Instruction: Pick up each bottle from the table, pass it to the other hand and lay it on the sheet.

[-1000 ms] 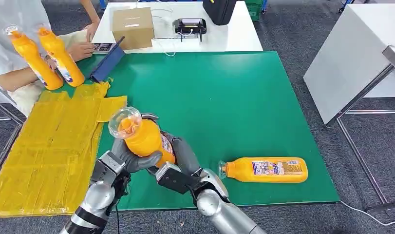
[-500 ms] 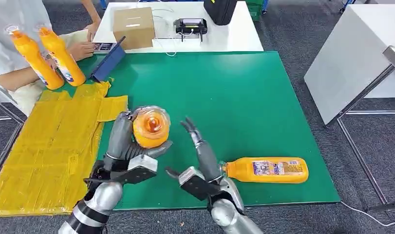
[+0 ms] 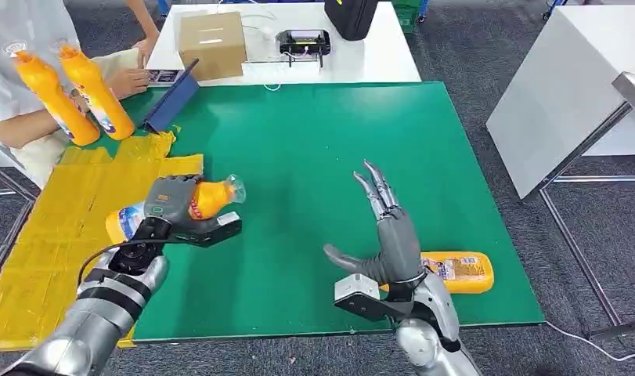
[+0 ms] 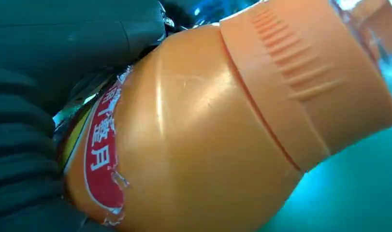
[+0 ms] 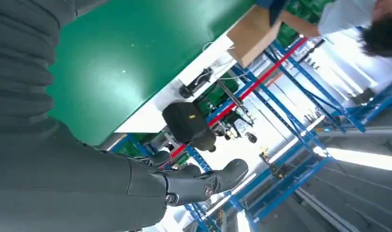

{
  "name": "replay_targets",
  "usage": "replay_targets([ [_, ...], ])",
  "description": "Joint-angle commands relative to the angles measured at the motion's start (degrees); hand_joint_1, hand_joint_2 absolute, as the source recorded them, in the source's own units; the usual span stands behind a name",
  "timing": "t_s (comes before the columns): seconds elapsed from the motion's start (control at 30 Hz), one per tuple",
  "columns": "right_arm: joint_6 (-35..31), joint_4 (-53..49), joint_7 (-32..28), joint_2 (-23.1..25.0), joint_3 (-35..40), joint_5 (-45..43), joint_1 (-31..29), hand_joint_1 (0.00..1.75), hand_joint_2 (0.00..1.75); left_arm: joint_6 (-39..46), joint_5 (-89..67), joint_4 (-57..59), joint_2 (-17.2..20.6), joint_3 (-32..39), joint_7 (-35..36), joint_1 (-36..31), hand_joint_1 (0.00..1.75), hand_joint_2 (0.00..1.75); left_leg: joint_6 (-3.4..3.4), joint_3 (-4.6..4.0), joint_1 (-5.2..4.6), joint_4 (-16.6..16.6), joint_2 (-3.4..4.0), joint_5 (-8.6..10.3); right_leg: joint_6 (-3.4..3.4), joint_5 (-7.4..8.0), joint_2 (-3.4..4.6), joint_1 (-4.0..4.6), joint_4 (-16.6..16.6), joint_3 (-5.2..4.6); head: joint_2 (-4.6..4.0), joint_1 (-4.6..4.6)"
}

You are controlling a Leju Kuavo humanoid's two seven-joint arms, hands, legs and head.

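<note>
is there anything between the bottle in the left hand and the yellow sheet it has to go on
Nothing visible. The left hand holds the bottle tilted over the green table's edge, with bare yellow sheet directly beside it.

A lab or workshop: grey carpet floor (image 3: 455, 55), white worktables (image 3: 361, 59) in the upper frame, and blue steel racking (image 5: 290, 111) under strip lights in the right wrist view.

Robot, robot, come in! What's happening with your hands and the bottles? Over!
Left hand holds an orange bottle near the yellow sheet. Right hand open. Second bottle lying on the green table. Nothing in the way.
</note>
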Motion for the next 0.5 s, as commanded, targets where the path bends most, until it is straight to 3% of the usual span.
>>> replay_targets([
  [0.03,2.72,4.48,2.51,-4.41,0.17,2.17,-3.55,0.00,1.75,-1.70,-2.60,23.85,1.32,-0.31,3.11,-8.89,1.75,1.75,-0.08,0.38,0.12,0.02,-0.02,-0.17,-0.09,-0.11,0.31,0.06,-0.08,0.43,0.02,0.04],
  [0.17,5.53,7.38,5.24,-6.28,1.20,4.69,-4.19,0.00,1.75,-2.65,-3.53,25.81,1.24,0.27,5.26,-8.70,1.75,1.75,-0.13,0.53,0.19,0.12,-0.01,-0.33,-0.16,-0.22,0.52,0.10,-0.04,0.63,0.00,0.04],
  [0.2,6.46,8.44,5.66,-6.85,1.64,5.19,-4.48,0.00,1.75,-2.05,-4.04,26.07,1.39,0.21,5.94,-8.39,1.36,1.75,-0.14,0.54,0.20,0.10,-0.06,-0.32,-0.17,-0.23,0.47,0.11,-0.06,0.65,0.00,0.02],
  [0.23,7.36,9.20,6.37,-7.51,2.12,5.88,-4.72,0.00,1.75,-1.24,-4.04,26.21,1.38,0.60,5.85,-8.10,0.31,1.75,-0.13,0.49,0.16,0.07,-0.11,-0.28,-0.16,-0.20,0.39,0.07,-0.07,0.62,0.00,0.02],
  [0.27,8.98,10.92,7.61,-8.78,2.96,7.35,-5.12,0.00,1.75,0.53,-3.63,26.33,1.36,1.34,5.10,-7.40,0.00,1.75,-0.14,0.54,0.18,0.03,-0.04,-0.28,-0.17,-0.19,0.46,0.09,-0.10,0.65,0.00,0.02],
  [0.37,12.80,15.49,9.37,-12.94,4.83,8.93,-5.53,0.00,1.75,7.44,1.16,25.26,0.04,4.94,-2.48,-5.08,0.00,1.75,-0.14,0.68,0.17,-0.03,-0.02,-0.29,-0.17,-0.16,0.54,0.08,-0.19,0.82,0.00,0.00],
  [0.5,12.75,16.18,12.10,-15.37,5.07,12.52,-4.66,0.00,1.75,8.01,8.48,22.85,-2.54,9.51,-8.78,-3.95,0.00,1.75,-0.03,0.20,0.04,-0.04,-0.18,-0.09,-0.04,-0.06,0.04,0.00,-0.12,0.34,0.00,0.00],
])
